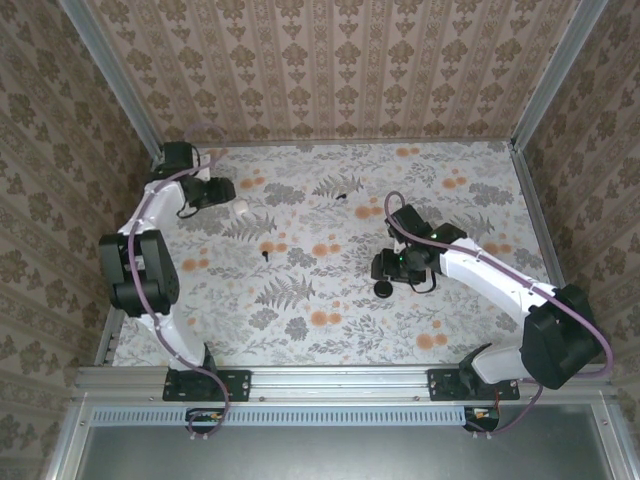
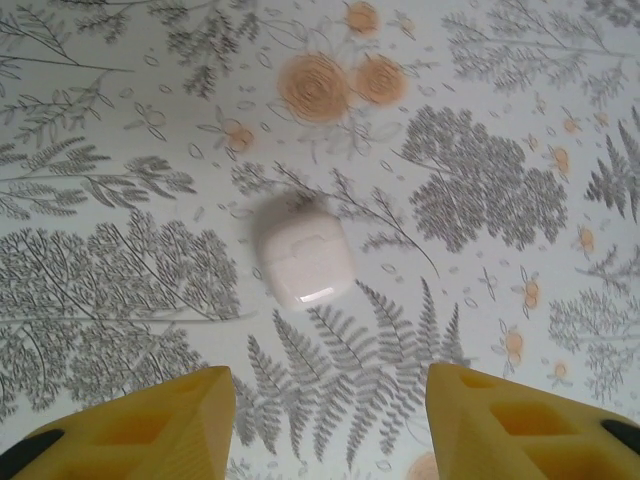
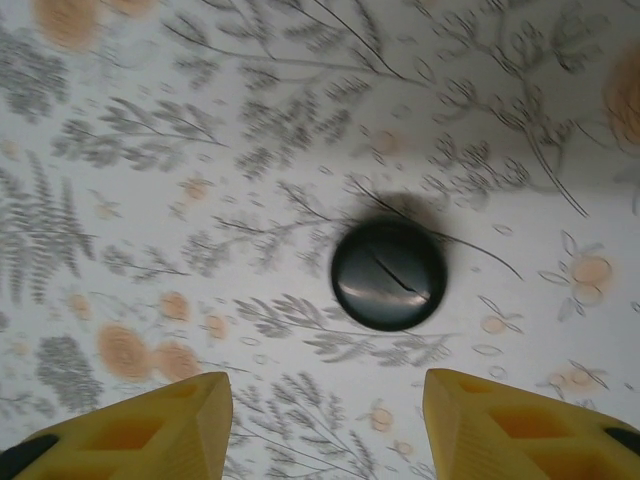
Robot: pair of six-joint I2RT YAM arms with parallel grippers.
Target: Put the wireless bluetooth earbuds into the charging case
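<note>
Item 1: my left gripper (image 2: 325,390), fingers spread wide, nothing between them. A white case (image 2: 303,262) lies closed at centre frame.

Item 2: my right gripper (image 3: 325,390), likewise spread and empty. A black round case (image 3: 389,274) sits just right of centre, its lid mark too blurred to read.

Item 3: earbuds (image 1: 265,254), dark specks mid-table in the top view, apart from both cases.

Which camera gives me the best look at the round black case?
Right wrist: the round black case sits large and central there, though slightly blurred. Top external shows it as a tiny dark dot.
</note>
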